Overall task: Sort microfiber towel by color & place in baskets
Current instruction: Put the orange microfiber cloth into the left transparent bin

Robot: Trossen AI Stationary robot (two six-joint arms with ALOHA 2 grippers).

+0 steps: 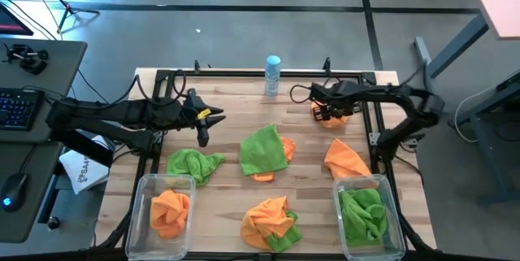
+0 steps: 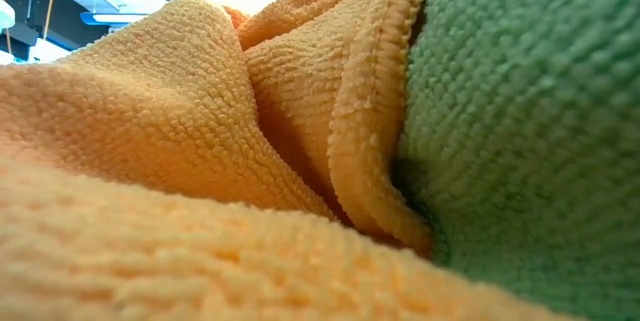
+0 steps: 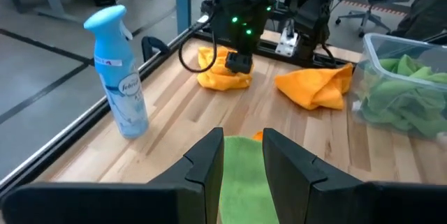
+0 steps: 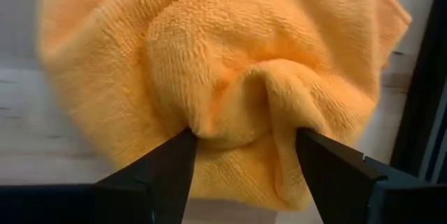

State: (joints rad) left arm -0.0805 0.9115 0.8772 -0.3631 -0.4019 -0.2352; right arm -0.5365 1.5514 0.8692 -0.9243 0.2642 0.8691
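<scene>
The whole surface is covered from directly overhead by the high view. The low view, set at surface level, is almost filled by orange and green towels pressed close to the lens. The spray bottle and the orange cloth beyond the left fingers are shared with the high view. The right wrist view is held very close, with that cloth between its fingers.

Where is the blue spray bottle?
In the high view the spray bottle stands upright at the table's far edge, near the middle, between the two arms and behind the green towel.
</scene>
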